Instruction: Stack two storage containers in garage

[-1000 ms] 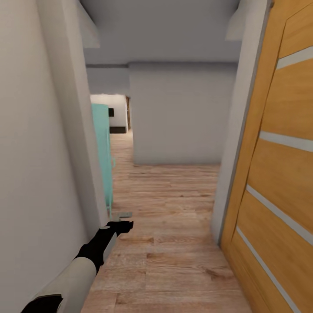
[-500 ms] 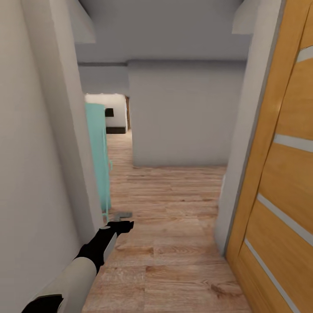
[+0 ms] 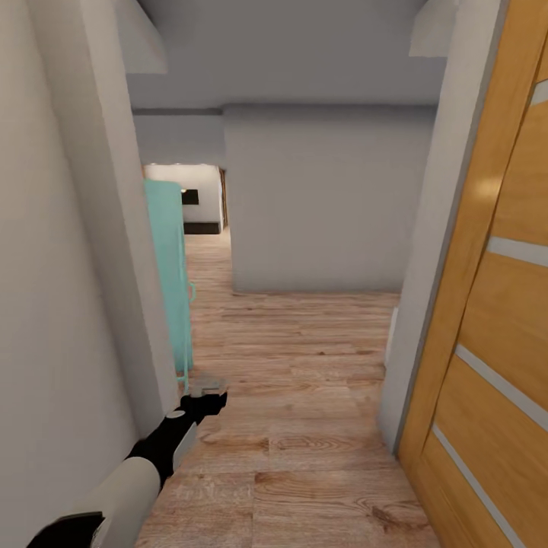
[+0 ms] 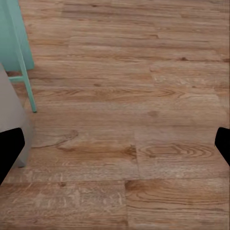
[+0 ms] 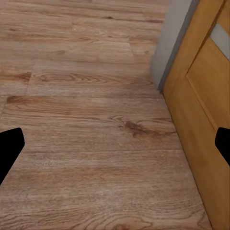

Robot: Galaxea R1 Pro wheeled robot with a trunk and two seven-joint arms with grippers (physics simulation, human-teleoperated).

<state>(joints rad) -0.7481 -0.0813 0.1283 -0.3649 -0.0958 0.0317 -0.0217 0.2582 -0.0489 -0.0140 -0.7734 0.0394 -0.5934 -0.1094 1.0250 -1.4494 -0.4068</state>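
In hallway on wood plank floor (image 3: 304,396). My left gripper (image 3: 209,396) low by grey wall corner (image 3: 144,365), teal piece of furniture (image 3: 169,266) just beyond; fingers spread wide, nothing held. Right gripper (image 5: 115,143) same, beside slatted wooden door (image 3: 495,289) on right.

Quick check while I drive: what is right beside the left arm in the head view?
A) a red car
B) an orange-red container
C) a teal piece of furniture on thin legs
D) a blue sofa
C: a teal piece of furniture stands on the wood plank floor against the grey wall, just ahead of the left tool; its thin teal legs also show in the left wrist view.
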